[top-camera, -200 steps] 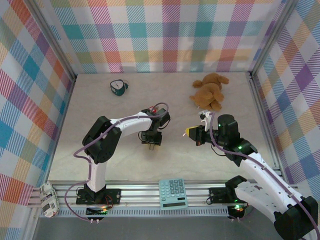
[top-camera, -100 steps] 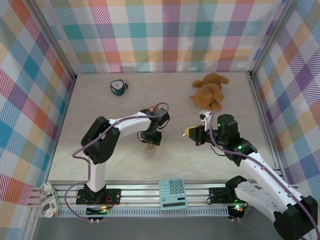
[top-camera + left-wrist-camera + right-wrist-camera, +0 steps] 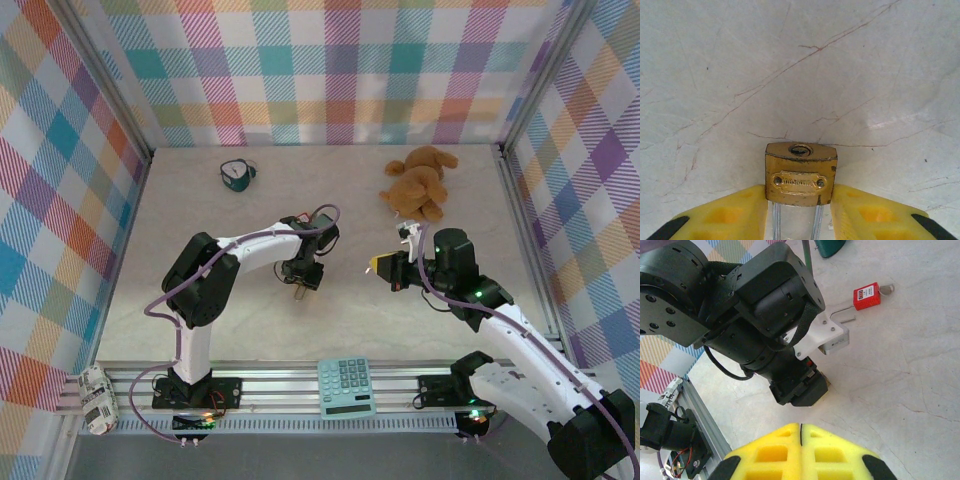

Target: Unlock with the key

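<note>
My left gripper (image 3: 799, 190) is down on the table (image 3: 715, 75) in the middle of the workspace, and its yellow fingers (image 3: 735, 210) are grasping the brass padlock (image 3: 800, 175). One pad presses against each flank of the body. The padlock lies flat between them with its keyhole end pointing away from my wrist and its steel shackle running back between the fingers. From above, that gripper (image 3: 303, 284) sits just left of centre, pointing down at the tabletop.

My right gripper (image 3: 800, 429) is clenched, with the two yellow pads meeting along a thin seam. I cannot tell whether a key is pinched in that seam. From above it hangs (image 3: 380, 264) off the table, well apart from the left one and aimed towards it.

Past my left arm (image 3: 740, 315), a red lock (image 3: 866, 296) lies on the table with its shackle swung open. A small silver piece touches its far end, too small to identify.
</note>
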You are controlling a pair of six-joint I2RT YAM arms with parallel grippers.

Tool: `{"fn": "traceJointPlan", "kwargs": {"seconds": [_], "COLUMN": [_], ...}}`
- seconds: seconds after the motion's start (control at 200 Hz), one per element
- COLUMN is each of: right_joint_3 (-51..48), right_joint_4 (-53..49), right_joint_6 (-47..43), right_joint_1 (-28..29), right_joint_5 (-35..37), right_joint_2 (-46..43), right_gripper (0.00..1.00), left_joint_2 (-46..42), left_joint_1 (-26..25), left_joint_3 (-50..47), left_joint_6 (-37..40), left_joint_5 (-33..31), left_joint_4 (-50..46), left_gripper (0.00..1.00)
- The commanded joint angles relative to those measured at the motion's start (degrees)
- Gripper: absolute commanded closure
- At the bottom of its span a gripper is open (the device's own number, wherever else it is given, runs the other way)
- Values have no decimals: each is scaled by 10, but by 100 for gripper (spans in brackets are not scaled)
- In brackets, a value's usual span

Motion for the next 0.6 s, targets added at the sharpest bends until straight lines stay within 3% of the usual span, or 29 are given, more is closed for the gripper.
{"fn": "traceJointPlan", "kwargs": {"seconds": [0.0, 0.44, 0.595], "right_joint_3": [5, 8, 8], "right_joint_4": [6, -6, -8], "right_joint_6": [3, -1, -1], "right_joint_1": [6, 8, 8], "right_joint_5": [-4, 2, 4], "right_joint_2": [0, -5, -6], "right_gripper": [99, 99, 99], "left_joint_2": [10, 36, 37], "left_joint_1": [13, 25, 27], "left_joint_3": [5, 9, 14], "left_joint_6": [16, 48, 55], "left_joint_5": [0, 3, -5], "left_joint_4": [-5, -1, -1], "left_gripper": [63, 60, 68]}}
